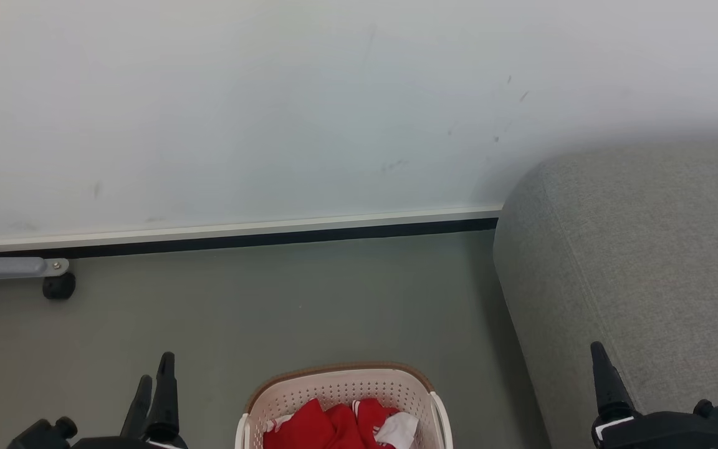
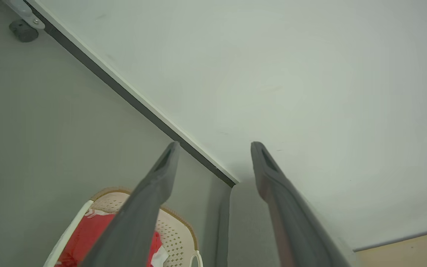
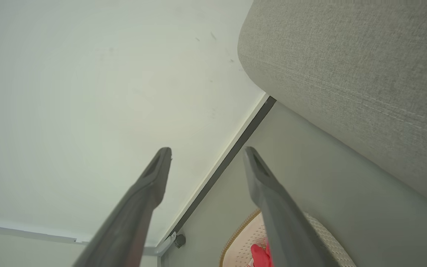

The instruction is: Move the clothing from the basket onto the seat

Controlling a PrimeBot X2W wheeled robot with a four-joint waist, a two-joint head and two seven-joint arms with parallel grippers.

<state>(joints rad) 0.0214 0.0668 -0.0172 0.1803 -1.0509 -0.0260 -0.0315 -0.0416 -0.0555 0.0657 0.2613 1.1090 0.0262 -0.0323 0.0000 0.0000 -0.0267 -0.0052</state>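
The cream-white basket with a brown rim stands on the floor at the bottom centre of the head view. Red clothing with white bands lies inside it. The light grey seat fills the right side, its rounded edge beside the basket. My left gripper hangs open to the left of the basket, holding nothing. In the left wrist view the left gripper stands wide above the basket and clothing. My right gripper is open and empty over the seat's front edge; one of its fingers shows in the head view.
A pale wall with a white and black baseboard runs behind. At the far left, a grey metal leg on a black caster rests on the grey floor between wall and basket.
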